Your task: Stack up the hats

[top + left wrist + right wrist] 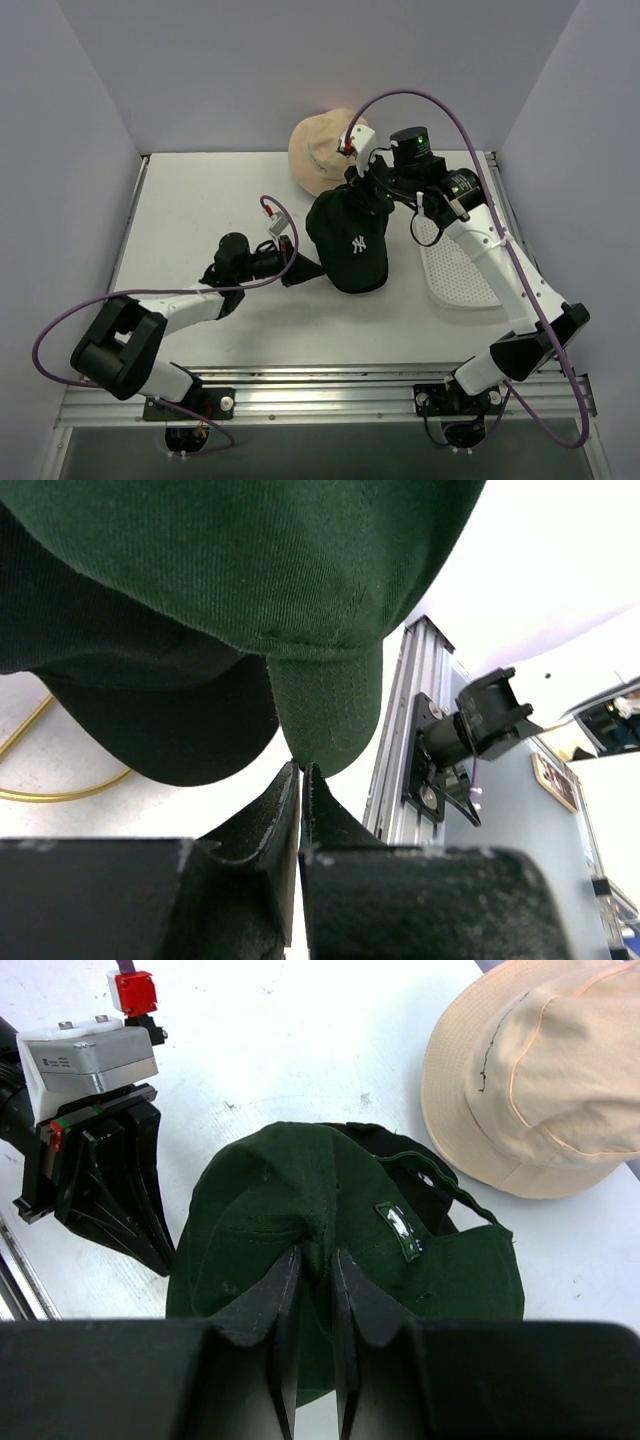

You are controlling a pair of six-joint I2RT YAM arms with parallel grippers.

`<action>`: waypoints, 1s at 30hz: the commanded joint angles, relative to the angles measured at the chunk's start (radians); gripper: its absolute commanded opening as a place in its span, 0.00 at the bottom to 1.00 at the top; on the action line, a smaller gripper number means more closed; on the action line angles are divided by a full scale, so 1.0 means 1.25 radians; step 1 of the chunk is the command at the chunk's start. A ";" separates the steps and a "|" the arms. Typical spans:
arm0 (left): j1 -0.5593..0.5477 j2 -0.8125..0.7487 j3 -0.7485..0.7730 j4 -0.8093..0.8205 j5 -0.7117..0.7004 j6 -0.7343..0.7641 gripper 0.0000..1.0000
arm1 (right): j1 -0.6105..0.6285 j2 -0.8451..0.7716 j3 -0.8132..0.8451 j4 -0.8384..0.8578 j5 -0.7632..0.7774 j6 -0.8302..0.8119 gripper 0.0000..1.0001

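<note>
Green hat [300, 1190]: draped over the black cap [358, 255], mid-worktop [200, 200]; I see the cap's edge showing beneath it.
Right hand [315, 1256]: clamped on a fold of the green crown, at the cap's far side.
Left hand [302, 770]: fingers together on the tip of the green brim, left of the cap.
Tan hat [320, 150]: just beyond the cap, by the back wall.
White tray [460, 275]: right of the cap, partly under my right arm.
Gold wire [60, 792]: on the worktop under the cap's edge.
</note>
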 commanded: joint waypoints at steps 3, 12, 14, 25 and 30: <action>-0.018 -0.011 -0.012 0.033 -0.046 0.015 0.02 | 0.001 0.004 0.031 0.010 0.042 -0.014 0.04; -0.029 0.078 -0.018 0.112 -0.067 -0.001 0.02 | -0.001 0.038 0.027 0.034 0.058 -0.022 0.19; -0.031 0.095 -0.024 0.141 -0.067 -0.008 0.02 | -0.001 0.054 0.028 0.032 0.058 -0.018 0.28; -0.038 0.117 -0.033 0.163 -0.070 -0.008 0.02 | 0.000 -0.002 -0.030 0.098 0.072 0.051 0.63; -0.053 0.113 -0.024 0.145 -0.086 -0.002 0.02 | 0.000 -0.015 -0.064 0.149 0.148 0.138 0.64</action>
